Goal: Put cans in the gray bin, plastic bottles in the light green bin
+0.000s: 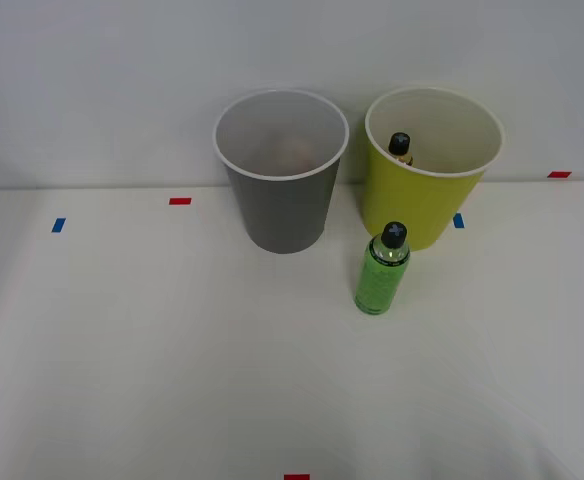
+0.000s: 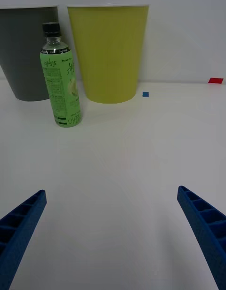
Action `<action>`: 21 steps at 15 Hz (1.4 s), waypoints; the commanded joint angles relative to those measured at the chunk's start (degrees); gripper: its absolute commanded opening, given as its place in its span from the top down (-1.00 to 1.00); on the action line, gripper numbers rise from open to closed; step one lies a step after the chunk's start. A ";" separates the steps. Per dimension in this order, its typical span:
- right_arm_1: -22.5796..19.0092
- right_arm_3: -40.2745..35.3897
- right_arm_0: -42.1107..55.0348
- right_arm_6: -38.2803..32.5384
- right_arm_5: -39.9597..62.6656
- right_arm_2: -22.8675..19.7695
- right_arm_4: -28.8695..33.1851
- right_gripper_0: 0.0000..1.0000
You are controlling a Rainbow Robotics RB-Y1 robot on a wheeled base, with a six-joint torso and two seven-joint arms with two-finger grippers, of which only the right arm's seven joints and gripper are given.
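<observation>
Taking the front view as a clock face centred on the white table (image 1: pixel 172 380), the tall round dark-gray tapered bin with a white rim (image 1: pixel 284 205) stands near twelve o'clock, and the matching yellow-green tapered bin (image 1: pixel 422 195) stands just beside it toward one o'clock, the two close together but whether they touch cannot be told. Inside the gray bin a faint brownish shape lies low against the pale wall, too dim to identify. Inside the yellow-green bin only the black screw cap and neck of a small bottle (image 1: pixel 400 146) rise above the shadowed interior, with the rest hidden by the bin's near wall. A slim translucent bright green plastic bottle with a black cap and green label (image 1: pixel 382 272) stands upright on the table at about five o'clock from the gray bin, right in front of the yellow-green bin's base. Small red and blue tape marks dot the table's edges. In the right wrist view the right gripper (image 2: pixel 113 233) hovers low over bare table with its blue ribbed fingers (image 2: pixel 21 226) spread wide at the two corners, holding nothing, well apart from the green bottle (image 2: pixel 61 80); the gray bin (image 2: pixel 28 54) is cut off at the frame's side.
</observation>
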 commanded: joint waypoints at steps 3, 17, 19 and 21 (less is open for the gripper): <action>0.00 2.37 -1.41 0.00 0.61 0.61 -0.09 -0.94; -7.82 18.46 -22.50 22.94 -2.20 18.98 -24.52 -1.00; -7.03 18.46 -26.10 23.03 0.09 19.95 -24.78 -1.00; -5.89 18.46 -29.44 23.03 2.64 20.48 -24.52 -1.00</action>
